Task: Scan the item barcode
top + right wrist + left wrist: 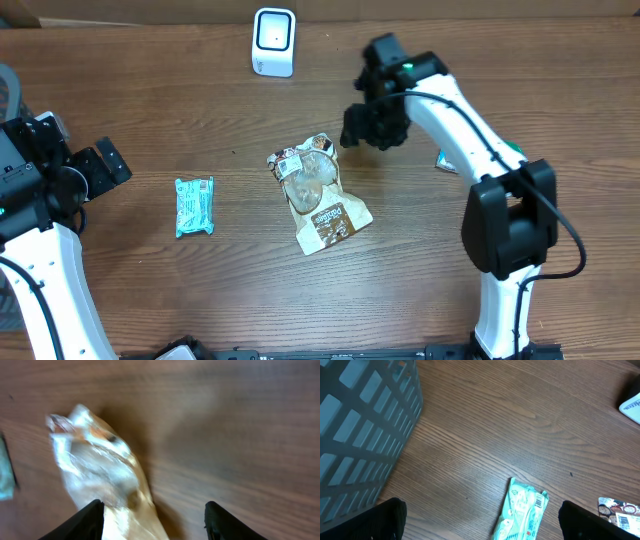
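A brown and clear snack bag (320,195) lies crumpled on the wooden table's middle; it appears blurred in the right wrist view (100,465). My right gripper (375,125) hovers just beyond the bag's upper right corner, open (155,525), with the bag's lower part lying under the gap near the left finger (92,520). A white barcode scanner (273,42) stands at the far edge. A teal packet (195,205) lies left of the bag, its barcode showing (522,515). My left gripper (105,165) is open (480,522) at the left, high up and to the left of the teal packet.
A grey slatted basket (360,435) stands at the far left edge. Another small teal item (445,160) peeks out behind the right arm. A corner of the snack bag (617,510) shows at the lower right of the left wrist view.
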`<state>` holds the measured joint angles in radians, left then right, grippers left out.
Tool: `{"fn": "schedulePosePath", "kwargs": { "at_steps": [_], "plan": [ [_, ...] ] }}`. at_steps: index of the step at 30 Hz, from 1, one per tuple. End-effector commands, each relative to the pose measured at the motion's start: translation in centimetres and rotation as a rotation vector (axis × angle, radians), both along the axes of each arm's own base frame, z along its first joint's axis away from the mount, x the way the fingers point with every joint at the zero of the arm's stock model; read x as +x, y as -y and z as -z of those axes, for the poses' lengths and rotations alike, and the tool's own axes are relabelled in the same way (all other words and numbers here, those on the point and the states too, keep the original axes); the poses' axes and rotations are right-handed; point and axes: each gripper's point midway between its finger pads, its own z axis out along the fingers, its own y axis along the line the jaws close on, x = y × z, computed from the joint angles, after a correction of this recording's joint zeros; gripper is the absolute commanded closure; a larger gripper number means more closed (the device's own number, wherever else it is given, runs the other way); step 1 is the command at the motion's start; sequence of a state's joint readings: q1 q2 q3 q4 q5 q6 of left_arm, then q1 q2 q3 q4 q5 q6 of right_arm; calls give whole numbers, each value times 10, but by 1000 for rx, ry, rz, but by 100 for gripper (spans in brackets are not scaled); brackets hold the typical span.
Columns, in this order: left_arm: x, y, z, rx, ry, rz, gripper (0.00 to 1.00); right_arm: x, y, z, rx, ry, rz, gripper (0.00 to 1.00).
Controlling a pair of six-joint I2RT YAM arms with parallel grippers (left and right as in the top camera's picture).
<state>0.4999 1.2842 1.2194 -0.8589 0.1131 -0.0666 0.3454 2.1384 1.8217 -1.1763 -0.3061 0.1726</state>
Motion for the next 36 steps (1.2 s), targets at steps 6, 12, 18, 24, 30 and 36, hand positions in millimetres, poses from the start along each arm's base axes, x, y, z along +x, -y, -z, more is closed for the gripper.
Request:
{"fn": "schedulePosePath", "kwargs": {
  "at_steps": [6,12,18,24,30,36],
  "plan": [
    [2,-1,-5,17,11,23,0,-68,-26,41,375,-199,-159,25],
    [2,-1,-5,17,11,23,1,-90,-62,72,470,-241,-85,25],
    [2,-1,-6,17,11,23,0,-90,-98,79,485,-185,-86,34],
    [2,-1,-6,17,11,23,0,-79,-104,81,470,-141,-52,81],
    [2,-1,-6,17,11,23,1,-75,-110,67,525,-126,-73,96],
    [2,-1,-6,17,11,23,1,-67,-103,8,502,53,-137,96]
  ]
}}
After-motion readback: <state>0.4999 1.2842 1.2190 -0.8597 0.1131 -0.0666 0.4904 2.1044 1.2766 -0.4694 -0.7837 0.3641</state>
